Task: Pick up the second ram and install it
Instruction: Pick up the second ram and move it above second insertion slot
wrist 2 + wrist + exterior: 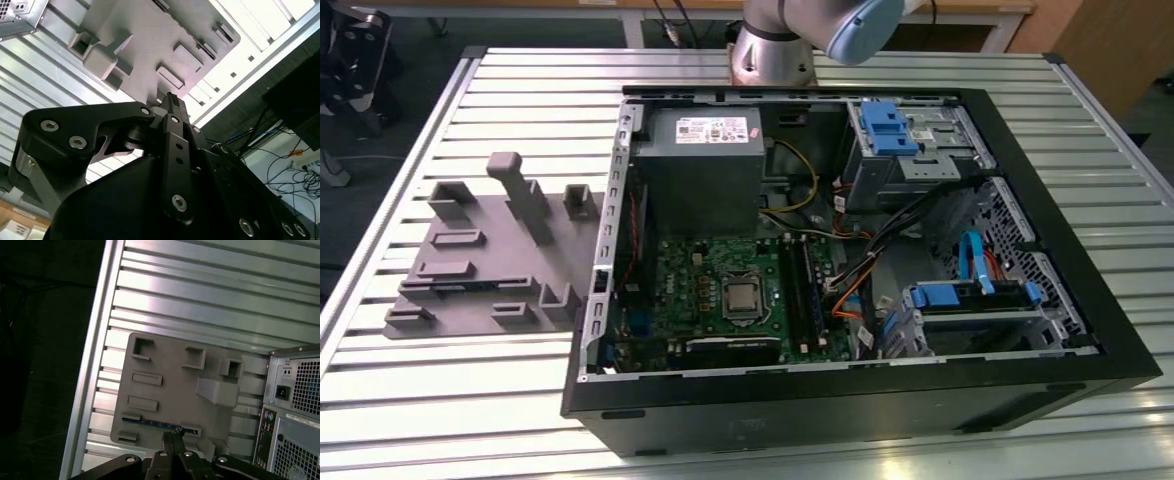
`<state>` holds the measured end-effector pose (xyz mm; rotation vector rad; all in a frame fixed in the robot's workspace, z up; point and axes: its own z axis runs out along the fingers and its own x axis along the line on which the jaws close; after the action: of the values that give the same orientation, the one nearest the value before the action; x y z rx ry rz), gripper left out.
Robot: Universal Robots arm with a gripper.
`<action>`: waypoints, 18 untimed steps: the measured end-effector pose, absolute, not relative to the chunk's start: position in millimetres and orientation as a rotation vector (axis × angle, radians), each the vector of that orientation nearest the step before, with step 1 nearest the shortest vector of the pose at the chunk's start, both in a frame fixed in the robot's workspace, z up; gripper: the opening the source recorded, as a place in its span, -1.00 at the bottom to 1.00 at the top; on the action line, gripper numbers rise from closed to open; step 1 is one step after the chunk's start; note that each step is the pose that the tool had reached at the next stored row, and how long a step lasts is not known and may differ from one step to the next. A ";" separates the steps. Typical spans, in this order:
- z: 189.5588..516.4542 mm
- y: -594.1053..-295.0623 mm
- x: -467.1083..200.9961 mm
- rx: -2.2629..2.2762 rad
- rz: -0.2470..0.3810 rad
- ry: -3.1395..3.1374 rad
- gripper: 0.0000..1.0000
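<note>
The second ram (470, 285), in the exterior view, stands on its long edge in a slot of the grey holder plate (494, 250). The plate lies on the slatted table (427, 400) just beside the open computer case (1067, 330), on the exterior view's left. The stick has not been lifted, so by my reading both the pick and the install are left to do. Whether another stick already sits in the long black slots (797, 285) of the motherboard is too small to tell. In the first wrist view the ram (150, 422) shows as a thin dark blue strip between two low blocks of the holder (165, 365). The gripper (172, 436) hangs above it, well apart, its tips lined up over the strip a little off its middle; the two fingers are drawn together with at most a sliver between them and hold nothing. In the second wrist view the gripper (169, 98) points down at the holder (135, 35) from a height, jaws together and empty.
</note>
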<state>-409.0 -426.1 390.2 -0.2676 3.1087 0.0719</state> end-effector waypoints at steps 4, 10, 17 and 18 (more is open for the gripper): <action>390.2 -426.2 -410.5 -0.329 0.072 3.104 -0.79; 390.0 -426.2 -412.3 -0.407 0.071 3.096 -0.79; 390.0 -426.3 -414.6 -0.484 0.069 3.086 -0.79; 390.0 -426.3 -415.1 -0.495 0.069 3.085 -0.79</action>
<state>-415.1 -426.3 390.0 -0.4946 3.0846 0.0686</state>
